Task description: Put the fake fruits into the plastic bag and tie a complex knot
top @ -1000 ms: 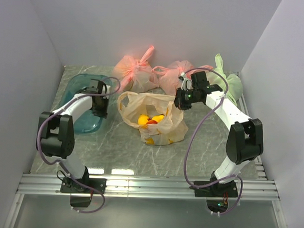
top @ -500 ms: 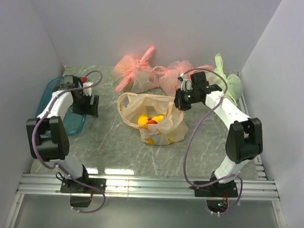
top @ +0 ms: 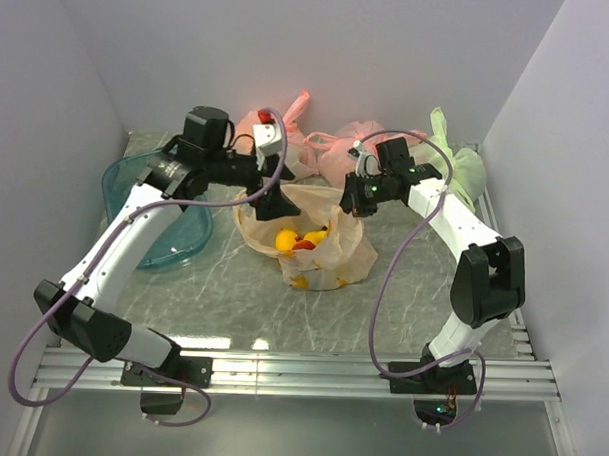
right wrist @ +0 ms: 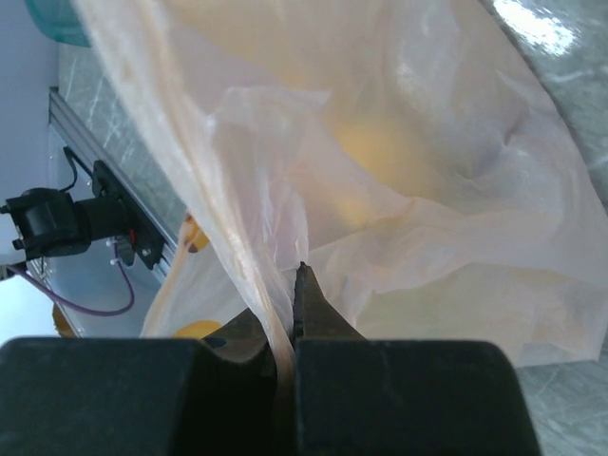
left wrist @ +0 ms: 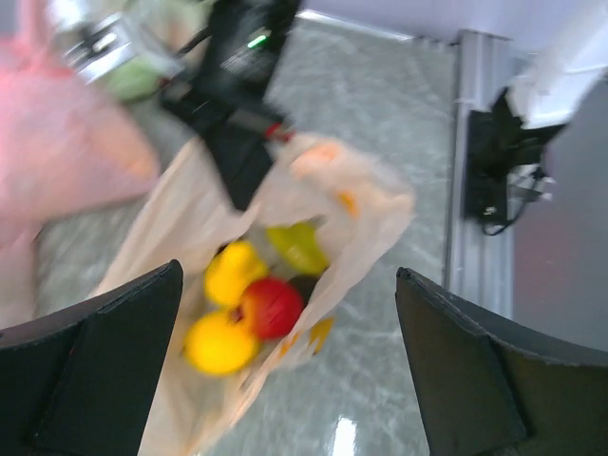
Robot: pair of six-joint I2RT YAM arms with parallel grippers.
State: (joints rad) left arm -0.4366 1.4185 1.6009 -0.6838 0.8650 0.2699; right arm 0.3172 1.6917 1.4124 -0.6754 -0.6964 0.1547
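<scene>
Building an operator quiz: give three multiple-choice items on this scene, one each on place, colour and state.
1. The teal tub lies: A) on the left arm's side of the plastic bag B) inside it C) on the right arm's side.
2. The bag at the back right is: A) blue B) light green C) black.
3. The right gripper is: A) open B) holding a fruit C) shut on the plastic bag.
Key: A, the top view shows it there; B, its film is pale green; C, film is pinched in it.
</scene>
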